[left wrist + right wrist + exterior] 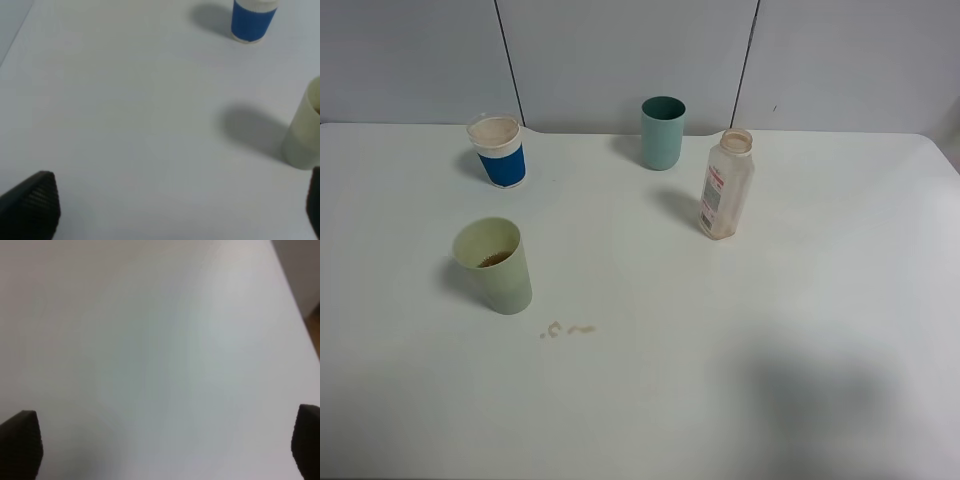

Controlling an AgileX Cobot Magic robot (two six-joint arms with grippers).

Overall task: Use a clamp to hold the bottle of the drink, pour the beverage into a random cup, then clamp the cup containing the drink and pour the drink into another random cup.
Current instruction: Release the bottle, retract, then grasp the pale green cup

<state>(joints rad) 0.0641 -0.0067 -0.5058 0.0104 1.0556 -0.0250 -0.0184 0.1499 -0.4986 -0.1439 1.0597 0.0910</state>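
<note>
Reading the table (720,380) near to far. Neither arm shows in the high view.

Left gripper (172,210): jaws wide apart, nothing between them. Right gripper (162,445): jaws equally spread, over bare surface.

- **Near left:** a small brown spill (567,329), and just beyond it the yellow-green cup (498,275), upright, with the beverage (496,259) in its bottom.
- **Right of centre, farther:** the bottle (725,190) stands upright and looks nearly empty.
- **Far left:** the blue-and-white cup (500,152).
- **Far centre:** the teal cup (663,135).

Judgement: the first pour looks done, so your step is clamping the yellow-green cup.

- Use the left gripper.
- Bring one finger to each side of the cup at mid-body.
- Close gently, since the thin wall probably flexes.
- Carry the cup level to the blue-and-white cup, then tip slowly over its rim.

Only the high view shows the liquid, spill, bottle and teal cup. Only the wrist views show the jaws. The left wrist view also shows the yellow-green cup off to one side of the gap, so centre on it first.
</note>
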